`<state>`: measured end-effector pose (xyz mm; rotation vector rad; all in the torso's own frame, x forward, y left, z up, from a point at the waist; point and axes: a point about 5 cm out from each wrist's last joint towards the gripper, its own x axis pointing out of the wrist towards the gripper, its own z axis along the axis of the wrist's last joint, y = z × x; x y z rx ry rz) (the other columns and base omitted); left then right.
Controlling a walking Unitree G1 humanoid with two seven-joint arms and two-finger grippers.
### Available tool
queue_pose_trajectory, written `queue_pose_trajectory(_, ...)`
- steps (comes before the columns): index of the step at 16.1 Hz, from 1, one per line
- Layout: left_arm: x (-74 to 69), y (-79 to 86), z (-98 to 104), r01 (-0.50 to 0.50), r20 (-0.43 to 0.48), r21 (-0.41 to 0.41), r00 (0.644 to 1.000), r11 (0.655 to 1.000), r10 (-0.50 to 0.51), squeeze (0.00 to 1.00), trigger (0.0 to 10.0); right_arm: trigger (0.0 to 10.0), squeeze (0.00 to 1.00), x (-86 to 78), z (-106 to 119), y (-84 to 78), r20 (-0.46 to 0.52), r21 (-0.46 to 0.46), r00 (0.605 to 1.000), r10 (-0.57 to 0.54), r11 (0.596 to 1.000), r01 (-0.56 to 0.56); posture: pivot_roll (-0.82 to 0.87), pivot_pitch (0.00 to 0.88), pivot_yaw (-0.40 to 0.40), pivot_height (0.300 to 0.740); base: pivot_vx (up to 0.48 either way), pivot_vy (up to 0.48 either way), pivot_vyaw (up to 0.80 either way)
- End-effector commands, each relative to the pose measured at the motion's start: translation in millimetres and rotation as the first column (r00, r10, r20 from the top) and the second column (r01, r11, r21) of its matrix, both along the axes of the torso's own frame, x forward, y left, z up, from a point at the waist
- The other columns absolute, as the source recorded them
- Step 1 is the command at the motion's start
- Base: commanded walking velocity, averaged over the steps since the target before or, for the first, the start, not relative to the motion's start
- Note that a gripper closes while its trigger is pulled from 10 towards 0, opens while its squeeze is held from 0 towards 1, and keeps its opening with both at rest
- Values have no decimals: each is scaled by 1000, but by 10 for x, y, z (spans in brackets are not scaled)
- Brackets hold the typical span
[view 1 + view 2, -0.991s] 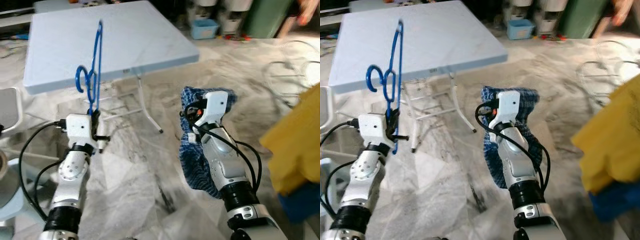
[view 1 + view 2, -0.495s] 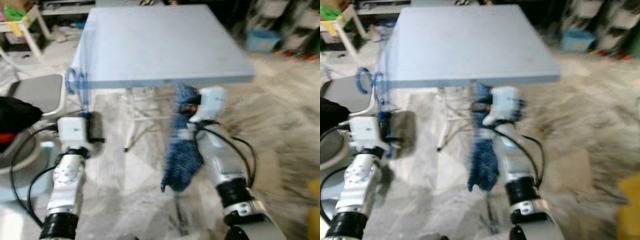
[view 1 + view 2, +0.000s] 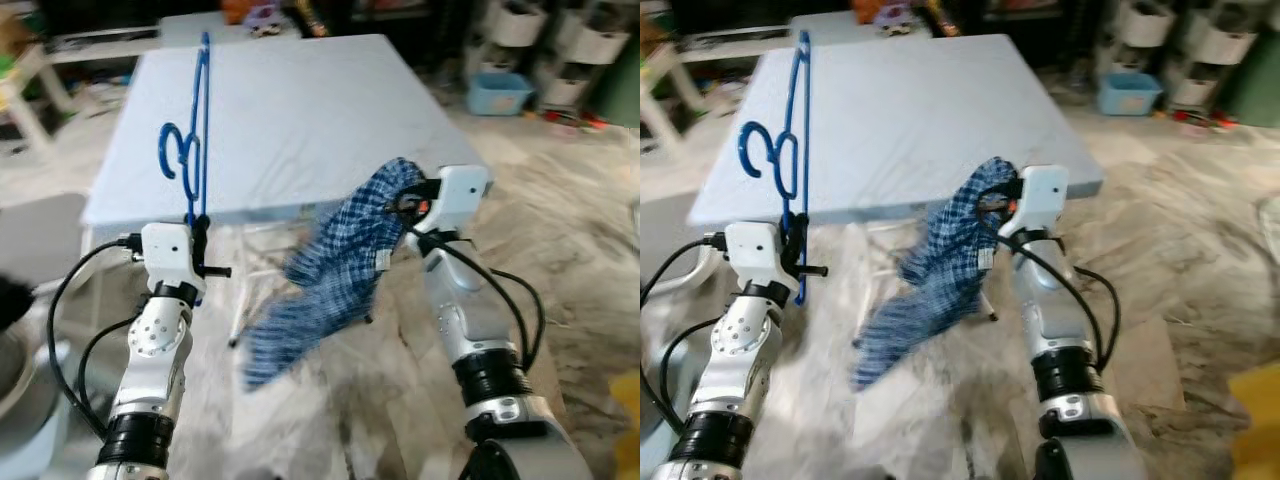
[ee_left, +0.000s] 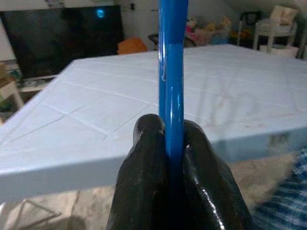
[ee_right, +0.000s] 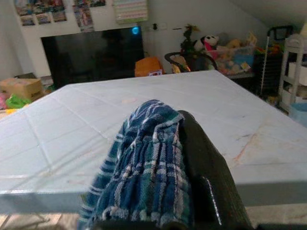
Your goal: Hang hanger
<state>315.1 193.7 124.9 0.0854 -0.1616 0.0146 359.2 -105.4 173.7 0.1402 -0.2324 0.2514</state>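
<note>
A blue hanger (image 3: 193,140) stands upright, hook toward my left, above my left gripper (image 3: 200,232), which is shut on its lower bar. The left wrist view shows the blue bar (image 4: 171,96) pinched between the two black fingers (image 4: 144,158). My right gripper (image 3: 408,205) is shut on a blue plaid cloth (image 3: 320,280). The cloth swings out to the left below the table edge. In the right wrist view the cloth (image 5: 144,158) drapes over one finger (image 5: 206,182). A pale blue folding table (image 3: 290,110) lies just ahead of both grippers.
A grey chair seat (image 3: 40,225) sits at my left beside the table. Storage bins (image 3: 500,90) and shelves line the far right. A dark TV (image 5: 91,52) and toys stand beyond the table. The marble floor (image 3: 580,230) is open to the right.
The camera has swung, so the table now sits square ahead. The plaid cloth has swung out to the left from the right gripper. Both grips are unchanged.
</note>
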Motion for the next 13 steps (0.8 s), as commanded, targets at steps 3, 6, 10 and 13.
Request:
queue_pose_trajectory(3,-33,-34,-17,-18,-2,-4,1000,1000,18,0,10000,10000,0,20,65,15,25,-15,999,22,1000,-22,-18,99,-8,740,461,0,0)
queue_pose_trajectory(6,-57,-48,4,-27,12,1,1000,1000,27,0,10000,10000,0,32,110,83,39,-17,998,54,998,-54,-7,100,-19,740,461,0,0)
queue_pose_trajectory(10,-45,-32,82,-77,57,16,996,997,76,0,10000,10000,0,38,165,144,75,-73,992,97,993,-92,-6,94,-28,740,461,0,198)
queue_pose_trajectory(13,-41,-33,99,-102,63,21,993,995,101,0,10000,10000,0,42,185,158,83,-75,991,105,992,-99,-12,91,-28,740,461,0,792)
